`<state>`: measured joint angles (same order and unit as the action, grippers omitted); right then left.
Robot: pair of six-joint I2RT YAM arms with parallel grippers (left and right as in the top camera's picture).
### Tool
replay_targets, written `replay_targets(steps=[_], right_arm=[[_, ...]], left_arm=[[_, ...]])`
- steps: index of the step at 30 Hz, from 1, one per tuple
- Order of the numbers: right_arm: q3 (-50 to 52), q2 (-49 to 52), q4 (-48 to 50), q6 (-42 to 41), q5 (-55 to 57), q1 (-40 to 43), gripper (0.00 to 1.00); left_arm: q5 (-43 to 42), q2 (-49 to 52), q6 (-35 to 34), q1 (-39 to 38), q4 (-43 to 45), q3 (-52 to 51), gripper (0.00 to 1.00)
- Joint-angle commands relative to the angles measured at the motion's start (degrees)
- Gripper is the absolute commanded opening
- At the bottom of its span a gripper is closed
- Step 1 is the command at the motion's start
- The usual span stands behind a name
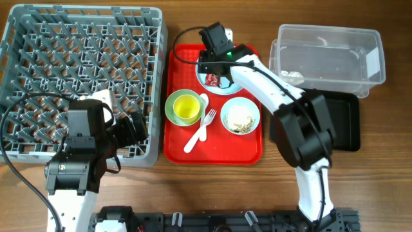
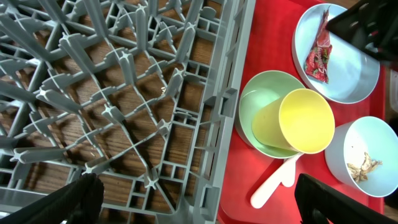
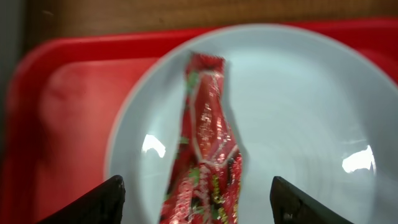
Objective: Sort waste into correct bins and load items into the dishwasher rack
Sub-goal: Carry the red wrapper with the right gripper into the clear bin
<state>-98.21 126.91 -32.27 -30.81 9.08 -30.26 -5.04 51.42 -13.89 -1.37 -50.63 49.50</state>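
A red snack wrapper (image 3: 205,155) lies on the pale-blue plate (image 3: 298,106) at the back of the red tray (image 1: 215,149). My right gripper (image 3: 199,205) is open, low over the plate, one finger on each side of the wrapper; from overhead it is at the plate (image 1: 216,76). A yellow cup (image 1: 187,108) sits in the light-green bowl (image 1: 172,106). A pale-blue bowl (image 1: 240,116) holds beige food leftovers (image 2: 364,168). A white fork and spoon (image 1: 199,129) lie on the tray. My left gripper (image 2: 202,202) is open and empty over the right edge of the grey dishwasher rack (image 1: 84,64).
The clear tub (image 1: 328,55) stands at the back right with a white scrap (image 1: 293,75) inside. The black tray (image 1: 344,122) lies in front of it, partly under my right arm. The rack fills the left side.
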Motion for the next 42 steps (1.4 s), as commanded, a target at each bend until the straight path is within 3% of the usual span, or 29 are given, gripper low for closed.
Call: replay_targets(steps=[1, 8, 11, 15, 22, 32, 37, 42], right_arm=[[0.31, 3.56, 0.11, -2.86, 2.1, 0.09, 0.76], [0.31, 6.19, -0.02, -3.87, 1.29, 0.09, 0.75], [0.31, 6.19, -0.92, -3.89, 1.27, 0.09, 0.63], [0.31, 6.19, -2.93, -3.91, 1.31, 0.09, 0.38], [0.2, 5.64, -6.64, -3.87, 1.27, 0.22, 0.04], [-1.9, -8.31, -11.56, -2.25, 3.28, 5.7, 0.04], [-1.9, -15.87, -12.39, -5.42, 3.19, 12.96, 0.04], [-1.84, -17.2, -14.99, -8.26, 1.88, 20.59, 0.04]], left_arm=[[-0.7, -0.31, -0.24, 0.37, -0.07, 1.14, 1.0], [-0.7, -0.28, -0.24, 0.37, -0.04, 1.14, 1.0], [-0.7, -0.28, -0.24, 0.37, -0.04, 1.14, 1.0], [-0.7, -0.28, -0.26, 0.37, -0.04, 1.14, 1.0], [-0.7, -0.28, -0.26, 0.37, -0.04, 1.14, 1.0], [-0.72, -0.31, -0.26, 0.37, -0.04, 1.14, 1.0], [-0.7, -0.31, -0.26, 0.37, -0.04, 1.14, 1.0], [-0.7, -0.31, -0.26, 0.37, -0.02, 1.14, 1.0]])
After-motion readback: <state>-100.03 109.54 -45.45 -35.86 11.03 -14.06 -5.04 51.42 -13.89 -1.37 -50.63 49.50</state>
